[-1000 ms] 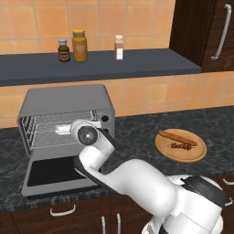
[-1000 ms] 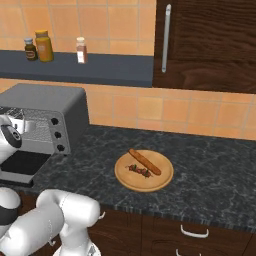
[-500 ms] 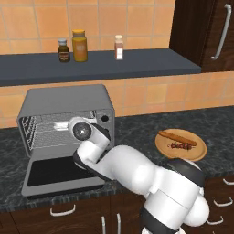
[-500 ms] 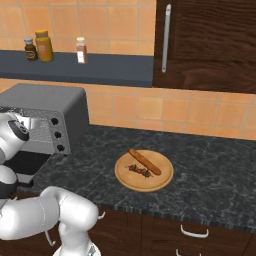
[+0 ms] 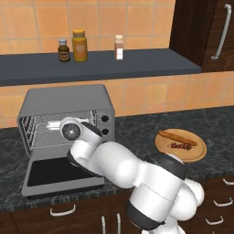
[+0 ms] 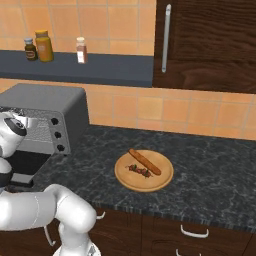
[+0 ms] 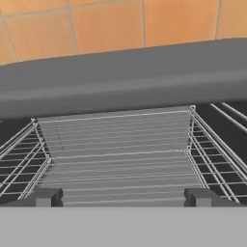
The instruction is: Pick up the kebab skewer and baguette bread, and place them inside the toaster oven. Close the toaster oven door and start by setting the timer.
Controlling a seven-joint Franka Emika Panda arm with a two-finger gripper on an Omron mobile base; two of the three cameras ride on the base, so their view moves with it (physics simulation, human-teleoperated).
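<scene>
I see the kebab skewer and the baguette bread lying side by side on the round wooden plate, out on the dark stone counter well to the right of the toaster oven. The toaster oven door is dropped flat, and in my hand view the wire rack inside is bare. My gripper faces that rack with both finger tips spread wide, grasping nothing. From the left base camera my arm covers part of the oven mouth and door. On the shelf above stand three jars, their labels too small for me to read.
</scene>
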